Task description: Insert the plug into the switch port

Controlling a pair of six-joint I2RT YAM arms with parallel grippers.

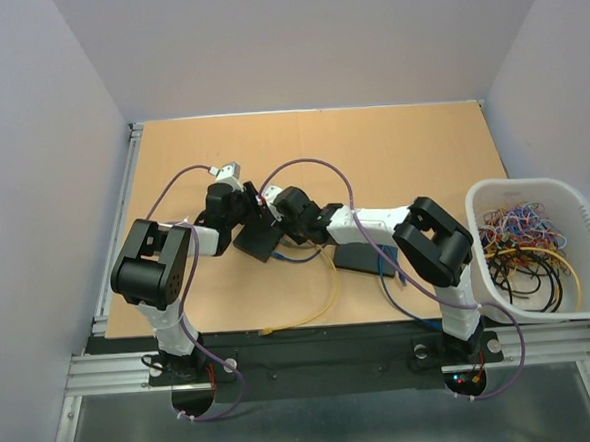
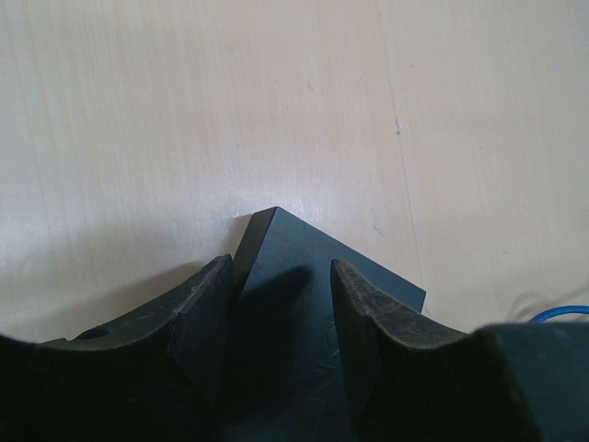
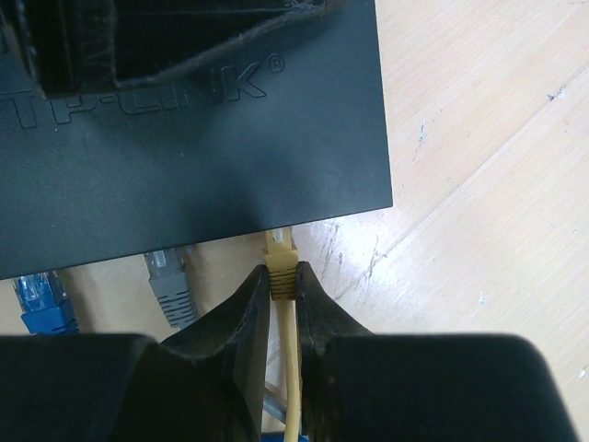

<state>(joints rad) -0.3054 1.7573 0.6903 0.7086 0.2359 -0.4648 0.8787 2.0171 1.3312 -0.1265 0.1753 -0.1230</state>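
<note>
- Table [image 1: 422,163], pale wood, fills the middle of the overhead view.
- Black switch [image 3: 184,166] sits upper left in the right wrist view.
- Left gripper [image 2: 281,304]: fingers clamped across the switch.
- Right gripper [image 3: 283,276]: fingers pinched on the yellow plug [image 3: 280,253], whose tip is at the switch's front edge, bottom centre.

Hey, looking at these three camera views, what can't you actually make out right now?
- Right wrist view: the switch overhangs its own ports, so how deep the yellow plug sits is hidden.
- Left wrist view: whether the left gripper clamps the switch is unclear; the bottom edge cuts it off.
- Top view: the right arm covers the plug.
</note>
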